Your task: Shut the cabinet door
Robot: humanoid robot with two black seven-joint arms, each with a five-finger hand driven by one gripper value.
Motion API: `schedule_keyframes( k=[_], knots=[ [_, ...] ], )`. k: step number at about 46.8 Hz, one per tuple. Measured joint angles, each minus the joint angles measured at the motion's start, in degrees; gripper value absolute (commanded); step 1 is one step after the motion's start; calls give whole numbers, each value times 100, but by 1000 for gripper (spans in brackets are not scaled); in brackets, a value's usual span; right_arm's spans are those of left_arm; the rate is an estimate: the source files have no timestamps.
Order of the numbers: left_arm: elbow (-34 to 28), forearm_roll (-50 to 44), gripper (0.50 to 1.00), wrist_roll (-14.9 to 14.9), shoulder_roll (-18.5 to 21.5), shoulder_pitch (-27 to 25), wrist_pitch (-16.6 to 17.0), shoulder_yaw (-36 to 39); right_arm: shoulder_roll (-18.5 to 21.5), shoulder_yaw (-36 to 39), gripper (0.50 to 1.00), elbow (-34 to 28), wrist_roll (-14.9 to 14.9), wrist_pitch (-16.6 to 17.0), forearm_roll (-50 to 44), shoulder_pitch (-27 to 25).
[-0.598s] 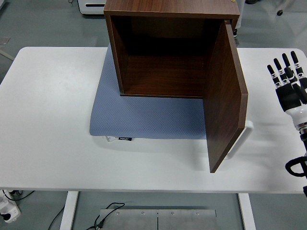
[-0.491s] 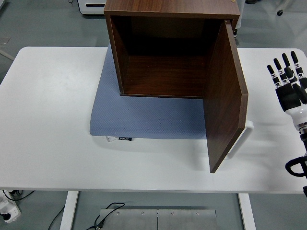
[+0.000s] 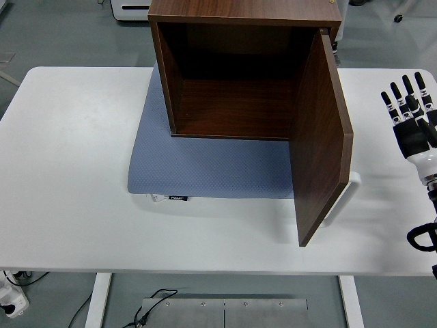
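Standing open: one dark-brown wooden cabinet door [image 3: 319, 137], hinged right of one wooden box cabinet [image 3: 239, 68]; one black right hand [image 3: 412, 119] right of it, fingers [image 3: 396, 102] spread, empty.

The cabinet [image 3: 239, 75] is cut off by the picture's top edge, so the rear of its upper face and its back are out of sight, and its open door [image 3: 319, 140] hides the right side wall, all but a sliver of the white handle [image 3: 345, 198] behind it, and part of the blue mat [image 3: 205, 164]. The right hand [image 3: 413, 119] sits at the right edge, where its arm is clipped. The small label [image 3: 178, 198] at the mat's front edge is too small to read.
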Motion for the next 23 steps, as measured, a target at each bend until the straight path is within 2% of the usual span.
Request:
schedule_keyframes(
  k=[23],
  knots=[
    [1, 0, 1000, 0, 0, -9, 0, 0, 5, -35, 1000, 23, -9, 0, -6, -13]
  ],
)
